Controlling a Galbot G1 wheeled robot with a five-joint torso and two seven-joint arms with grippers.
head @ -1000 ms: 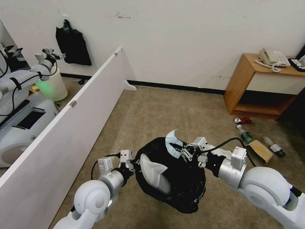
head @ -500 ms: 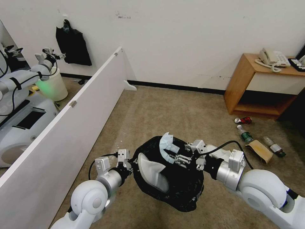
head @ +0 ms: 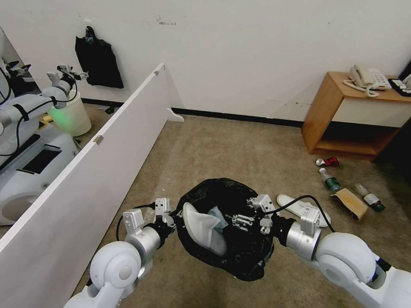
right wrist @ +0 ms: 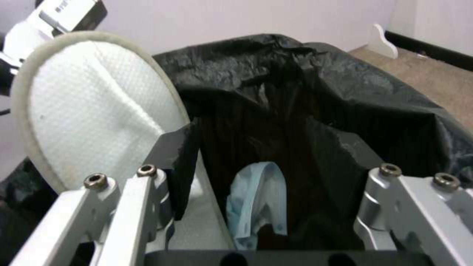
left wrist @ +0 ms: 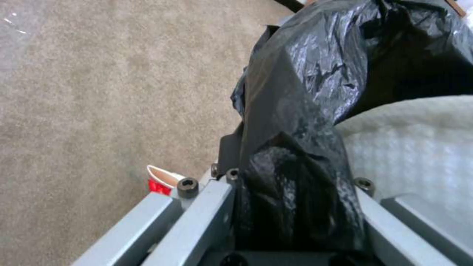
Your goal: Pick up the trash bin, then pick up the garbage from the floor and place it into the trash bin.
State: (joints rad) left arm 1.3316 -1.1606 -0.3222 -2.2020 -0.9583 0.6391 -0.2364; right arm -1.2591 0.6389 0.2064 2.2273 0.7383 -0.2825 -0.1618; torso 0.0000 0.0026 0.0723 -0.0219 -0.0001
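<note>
Head view, left gripper clamping trash bin, right gripper spread empty, two slippers.

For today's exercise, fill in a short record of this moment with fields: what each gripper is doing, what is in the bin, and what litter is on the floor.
Left gripper: shut on the rim of the round trash bin lined with crinkly black plastic, held off the carpet.
Right gripper: open above the bin's mouth.
In bin: white fabric slipper standing on end, pale blue crumpled item.
On floor: second white slipper, red can, green-labelled plastic bottle, brown paper bag, another bottle.
</note>
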